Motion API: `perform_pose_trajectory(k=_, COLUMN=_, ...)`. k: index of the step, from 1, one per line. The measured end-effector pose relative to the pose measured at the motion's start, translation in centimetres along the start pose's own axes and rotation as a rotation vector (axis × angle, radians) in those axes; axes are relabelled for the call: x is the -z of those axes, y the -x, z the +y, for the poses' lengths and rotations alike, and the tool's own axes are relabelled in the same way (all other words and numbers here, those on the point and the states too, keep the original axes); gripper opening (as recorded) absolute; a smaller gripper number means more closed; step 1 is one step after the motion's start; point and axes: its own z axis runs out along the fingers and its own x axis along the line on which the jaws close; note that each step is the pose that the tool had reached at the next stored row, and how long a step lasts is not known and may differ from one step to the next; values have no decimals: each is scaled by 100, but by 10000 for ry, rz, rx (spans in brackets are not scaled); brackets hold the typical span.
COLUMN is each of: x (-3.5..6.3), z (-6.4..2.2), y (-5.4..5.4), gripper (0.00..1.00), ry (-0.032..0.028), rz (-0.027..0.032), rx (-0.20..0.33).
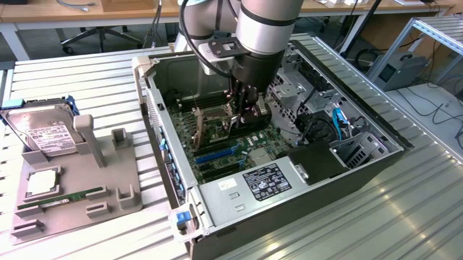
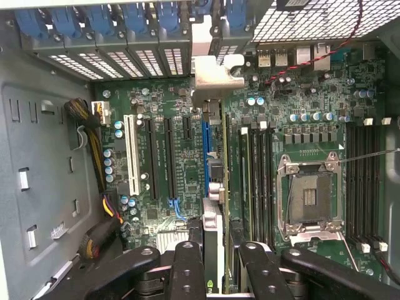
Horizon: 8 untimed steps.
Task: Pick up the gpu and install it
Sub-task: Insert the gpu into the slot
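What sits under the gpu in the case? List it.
The gpu, held upright in the gripper, stands over the motherboard beside a blue slot. Its bottom edge and whatever lies directly beneath are covered.

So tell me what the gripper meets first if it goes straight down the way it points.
Probably the motherboard: the gripper, shut on the gpu, holds the card upright over the blue slot, so the card's edge would land there first. Depth is unclear.

gpu (image 1: 214, 125), brownish card, upright on edge, silver bracket end

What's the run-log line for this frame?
arm: inside PC case | fingers: shut on gpu | gpu: upright over motherboard slot
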Motion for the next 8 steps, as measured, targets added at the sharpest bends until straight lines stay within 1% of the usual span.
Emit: perform_pose_trajectory(k=8, x=-3, z=18, y=-5, gripper=27, ry=0, rz=0, rx=0)
